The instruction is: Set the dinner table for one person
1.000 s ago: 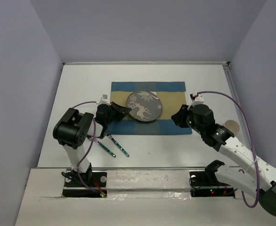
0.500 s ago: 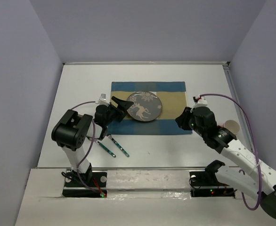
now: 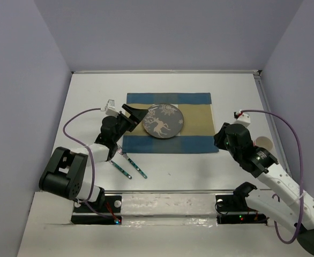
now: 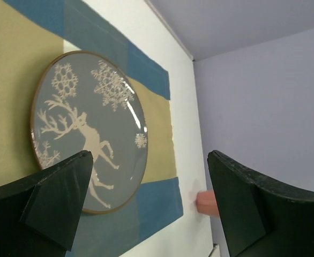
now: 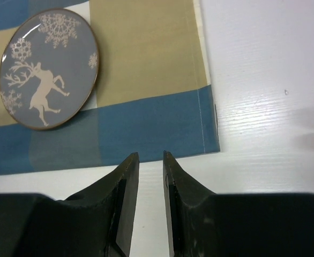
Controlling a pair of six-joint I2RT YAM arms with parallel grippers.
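The white dinner table [image 3: 92, 96] carries a blue-and-tan checked placemat [image 3: 194, 115]. On the mat lies a grey plate [image 3: 163, 121] with a white deer and snowflakes. My left gripper [image 3: 136, 118] hovers at the plate's left rim, open wide and holding nothing. In the left wrist view the plate [image 4: 87, 134] lies ahead of that gripper [image 4: 151, 206]. My right gripper [image 3: 220, 135] is off the mat's near right corner. In the right wrist view its jaws [image 5: 150, 156] stand a narrow gap apart over bare table, with nothing between them.
Two teal-handled utensils [image 3: 129, 167] lie on the table near the left arm's base. A tan cup [image 3: 264, 143] stands at the right, partly behind the right arm. It shows as pink [image 4: 206, 203] in the left wrist view.
My left gripper has opened, let go of the plate's left rim and drawn back a little. The right arm has pulled back to the right, off the placemat.
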